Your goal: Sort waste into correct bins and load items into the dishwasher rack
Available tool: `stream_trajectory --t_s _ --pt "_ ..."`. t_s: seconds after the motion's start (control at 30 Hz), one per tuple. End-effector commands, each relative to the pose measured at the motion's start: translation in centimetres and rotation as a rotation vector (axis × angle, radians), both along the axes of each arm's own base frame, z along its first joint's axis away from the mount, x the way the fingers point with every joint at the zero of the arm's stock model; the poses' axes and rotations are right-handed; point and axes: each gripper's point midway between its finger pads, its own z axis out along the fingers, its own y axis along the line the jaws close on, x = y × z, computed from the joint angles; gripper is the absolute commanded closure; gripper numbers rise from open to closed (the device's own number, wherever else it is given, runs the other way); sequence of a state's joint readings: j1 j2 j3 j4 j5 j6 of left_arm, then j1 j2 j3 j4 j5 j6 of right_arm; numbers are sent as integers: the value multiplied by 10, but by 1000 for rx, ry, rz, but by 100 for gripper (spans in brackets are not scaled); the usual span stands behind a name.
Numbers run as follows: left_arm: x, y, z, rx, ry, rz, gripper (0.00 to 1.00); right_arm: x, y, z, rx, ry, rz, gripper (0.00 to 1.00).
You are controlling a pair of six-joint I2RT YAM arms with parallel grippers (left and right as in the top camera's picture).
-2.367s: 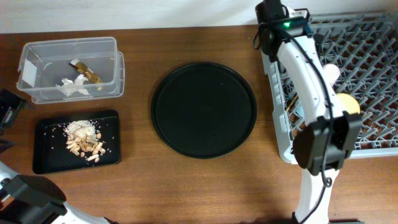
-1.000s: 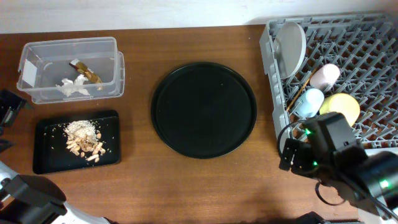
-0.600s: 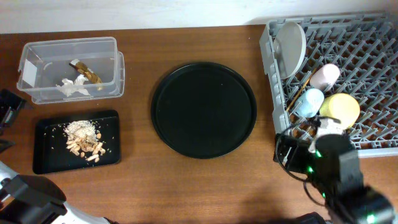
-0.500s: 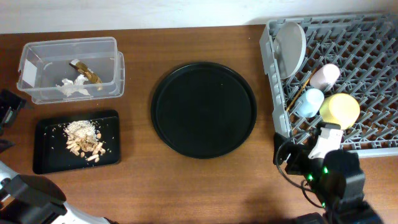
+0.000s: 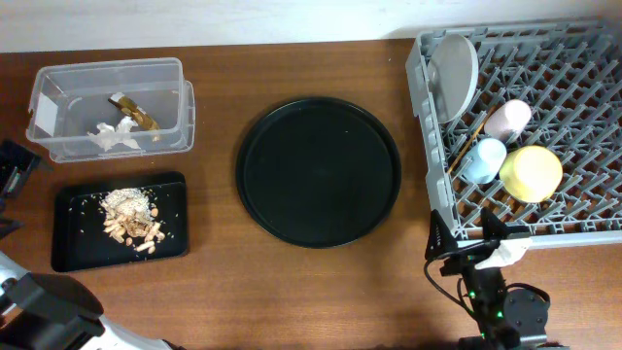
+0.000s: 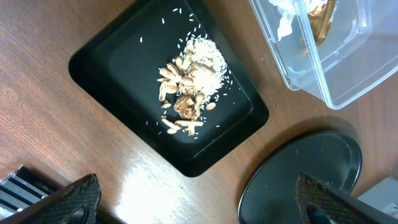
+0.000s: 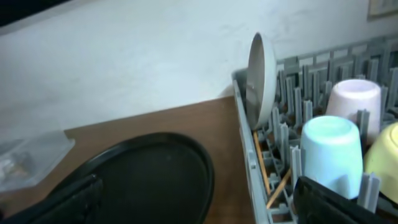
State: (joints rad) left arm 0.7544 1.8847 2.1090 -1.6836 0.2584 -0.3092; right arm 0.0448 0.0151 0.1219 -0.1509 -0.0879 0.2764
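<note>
At the left of the desk (image 5: pixel 224 292), a clear plastic box (image 5: pixel 58 144) with a white label on its left end; inside it, crumpled white tissue (image 5: pixel 114 136) beside a shiny gold-brown wrapper (image 5: pixel 136 115). Just nearer the robot, apart from the box, a flat black rectangular tray (image 5: pixel 73 248) with beige-brown food scraps (image 5: pixel 131 216) heaped around its middle and a few pale grains scattered about them. In the centre, a large round black tray (image 5: pixel 319 171), bare. On the right, the grey dishwasher rack (image 5: pixel 432 185) with all the dishes in it: pale grey-green plate (image 5: pixel 454 76) on edge in the far left corner, pink cup (image 5: pixel 507 120) and blue cup (image 5: pixel 483 159) side by side among the tines, yellow-green bowl (image 5: pixel 532 173) right against the blue cup, wooden chopsticks (image 5: pixel 465 143) slanting along the left wall between plate and blue cup. Left end effector (image 6: pixel 198 183) — jaws spread wide, nothing between them, above the desk just off the flat tray's edge, scraps and a corner of the box within its camera's view. Right end effector (image 7: pixel 196 186) — likewise fully apart and empty, well above the near edge of the desk by the rack's near left corner, facing the plate and cups.
</note>
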Motion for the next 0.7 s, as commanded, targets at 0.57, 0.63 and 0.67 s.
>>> stream_trajectory --t_s 0.57,0.63,0.67 --pt "-4 -2 8 11 -21 -6 1 8 -28 -34 -239 5 -93 2" --pt "-4 -2 8 11 -21 -6 1 8 -29 -34 -235 6 -95 2" --pt "-4 -2 8 11 -21 -6 1 8 -30 -34 -217 7 -99 2"
